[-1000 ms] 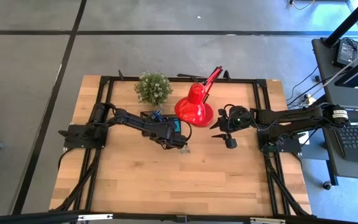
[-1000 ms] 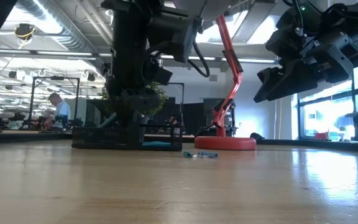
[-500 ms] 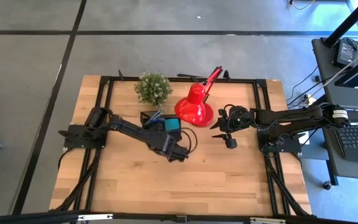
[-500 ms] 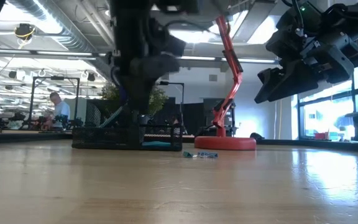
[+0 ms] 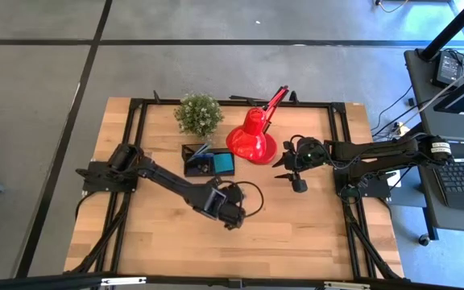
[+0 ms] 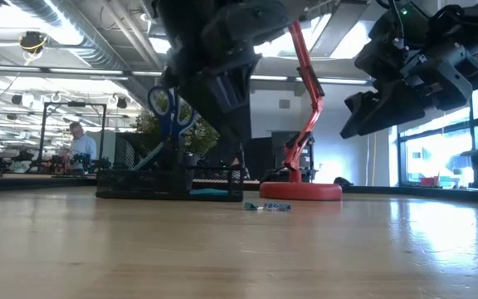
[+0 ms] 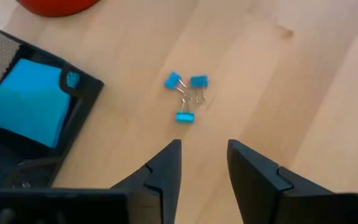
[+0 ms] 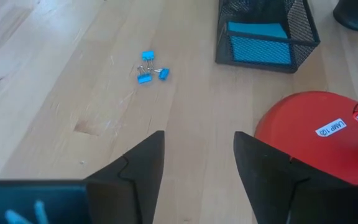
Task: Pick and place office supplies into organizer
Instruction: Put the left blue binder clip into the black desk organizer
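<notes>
So the thing that matters here is the little cluster of blue clips [image 7: 186, 98] sitting loose on the wooden table [image 5: 296, 234], just off the organizer [image 5: 209, 161] corner. Our left gripper [image 7: 202, 163] hovers over the bare wood and looks down at them: the clips lie straight ahead of the jaws, near but not yet between them, and the fingers are spread apart with nothing in them. The cluster has no real long axis, it's more of a loose triangle, so we'd guess the approach angle matters less than just dropping over the middle of it.

The left arm looks like the closer one. The right gripper [image 8: 199, 163] hangs further off beside the red lamp [image 5: 251, 138], jaws also parted and empty (its camera sees the same clips, only from farther back).

Counts: we make it three clips, touching or nearly so. One organizer, with one blue sticky-note pad [image 7: 30, 102] already inside a compartment, and one pair of blue-handled scissors [image 6: 169, 108] standing up out of it. One potted plant [image 5: 198, 113] behind.
</notes>
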Controlling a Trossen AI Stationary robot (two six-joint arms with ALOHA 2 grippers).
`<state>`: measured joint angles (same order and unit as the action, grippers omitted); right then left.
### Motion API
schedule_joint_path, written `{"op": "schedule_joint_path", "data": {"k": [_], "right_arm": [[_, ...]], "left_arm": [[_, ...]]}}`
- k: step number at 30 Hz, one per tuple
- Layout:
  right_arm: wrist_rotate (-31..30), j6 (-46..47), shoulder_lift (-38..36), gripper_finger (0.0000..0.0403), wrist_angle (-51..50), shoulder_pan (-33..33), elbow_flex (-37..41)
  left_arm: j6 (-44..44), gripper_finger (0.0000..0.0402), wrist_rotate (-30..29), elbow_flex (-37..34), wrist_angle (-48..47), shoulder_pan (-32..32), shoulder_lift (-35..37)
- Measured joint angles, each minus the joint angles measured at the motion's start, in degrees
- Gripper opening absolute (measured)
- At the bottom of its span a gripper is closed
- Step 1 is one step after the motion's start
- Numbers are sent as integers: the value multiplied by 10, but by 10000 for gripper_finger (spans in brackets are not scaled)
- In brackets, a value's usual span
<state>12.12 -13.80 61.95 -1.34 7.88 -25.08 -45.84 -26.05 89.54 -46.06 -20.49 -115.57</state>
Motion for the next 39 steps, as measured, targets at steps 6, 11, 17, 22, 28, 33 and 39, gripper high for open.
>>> {"op": "schedule_joint_path", "data": {"k": [6,11,17,22,28,33,39], "right_arm": [[0,0,0,195,-4,0,0],[0,-1,0,195,-9,0,0],[0,-16,0,195,-9,0,0],[0,-18,0,195,-9,0,0],[0,-19,0,195,-7,0,0],[0,-18,0,195,-7,0,0],[0,-18,0,195,-7,0,0]], "left_arm": [[-13,142,-29,0,6,-1,-19],[24,147,-60,0,49,-7,-56],[18,144,-108,0,36,-25,-74],[-4,143,-160,-1,-13,-41,-63],[-29,143,-168,0,-72,-49,-47],[-31,143,-171,-1,-115,-48,-34],[-112,138,-182,-1,-249,-50,6]]}}
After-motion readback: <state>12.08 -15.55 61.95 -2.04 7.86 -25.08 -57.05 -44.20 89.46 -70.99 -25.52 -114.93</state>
